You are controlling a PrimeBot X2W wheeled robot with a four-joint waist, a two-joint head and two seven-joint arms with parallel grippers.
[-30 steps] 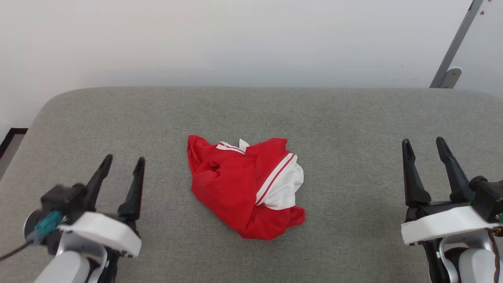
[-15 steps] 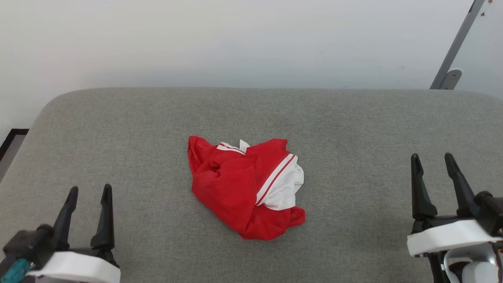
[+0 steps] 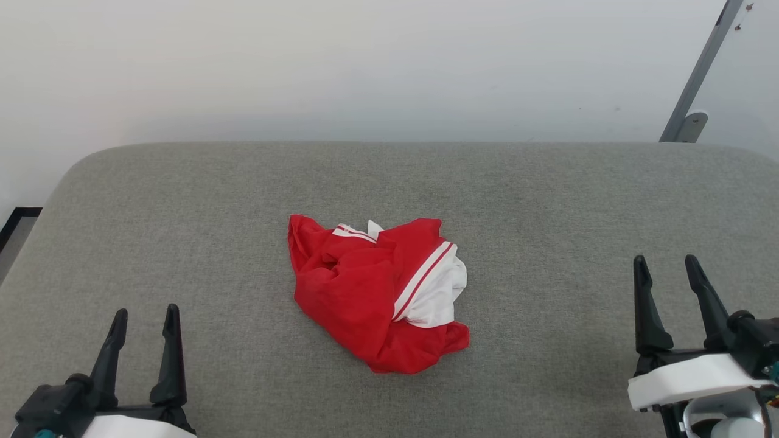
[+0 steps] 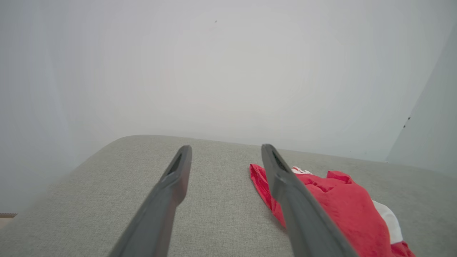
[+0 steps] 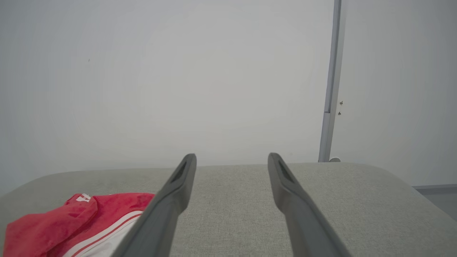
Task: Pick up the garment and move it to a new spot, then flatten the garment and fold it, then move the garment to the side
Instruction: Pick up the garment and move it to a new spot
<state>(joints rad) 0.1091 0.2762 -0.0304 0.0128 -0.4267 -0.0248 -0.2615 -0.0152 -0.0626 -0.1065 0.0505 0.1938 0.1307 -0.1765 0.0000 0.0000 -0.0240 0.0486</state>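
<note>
Left pincer [image 3: 146,309], right pincer [image 3: 664,258] drawn back, wide, empty; garment [image 3: 353,292] crumpled on cushion [image 3: 182,213].

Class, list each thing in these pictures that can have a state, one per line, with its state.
garment: crumpled heap on the grey surface, unfolded, not held.
left gripper: open, empty, clear of the garment.
right gripper: open, empty, clear of the garment.

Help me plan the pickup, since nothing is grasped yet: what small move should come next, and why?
Probably swing the left gripper forward and inward toward the garment, aiming at its near red edge. It lies crumpled on the grey padded surface, touched by neither gripper; both are open and empty, and the left looks nearer than the right gripper.
</note>
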